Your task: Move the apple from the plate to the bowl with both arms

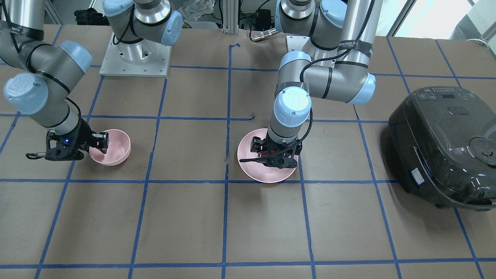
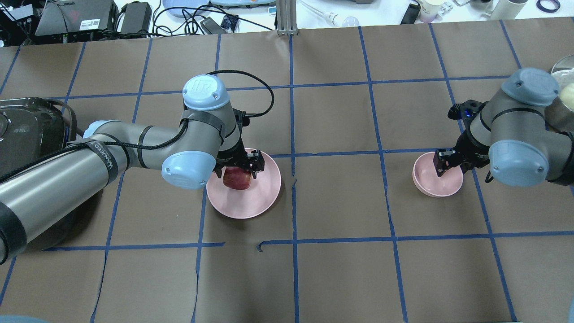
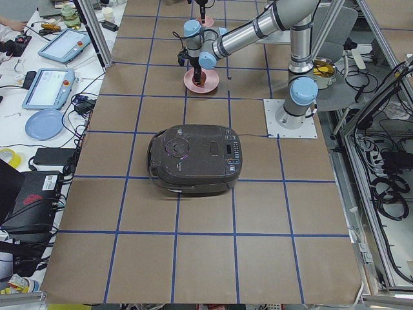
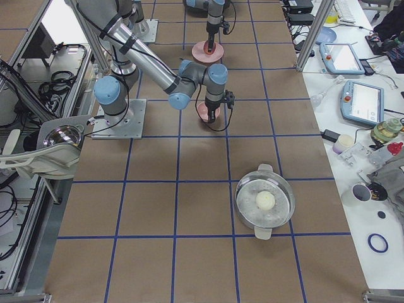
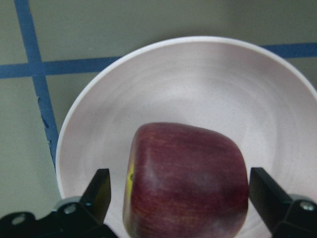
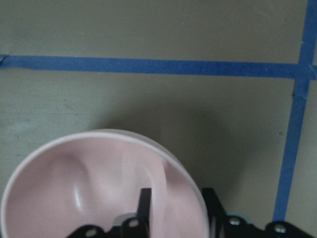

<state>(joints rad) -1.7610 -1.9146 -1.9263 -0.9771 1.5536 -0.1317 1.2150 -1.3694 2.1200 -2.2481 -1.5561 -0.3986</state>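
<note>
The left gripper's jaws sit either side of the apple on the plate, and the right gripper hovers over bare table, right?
Not quite. The right gripper is at the bowl, its jaws straddling the rim, as the right wrist-mounted view shows. The left gripper does have the apple on the plate between its jaws.

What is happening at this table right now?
The left gripper is lowered over the apple on the plate, its fingers open on either side, not yet pinching it. The right gripper is closing on the rim of the bowl, one finger inside and one outside. The bowl is empty, so the transfer has not begun.
</note>
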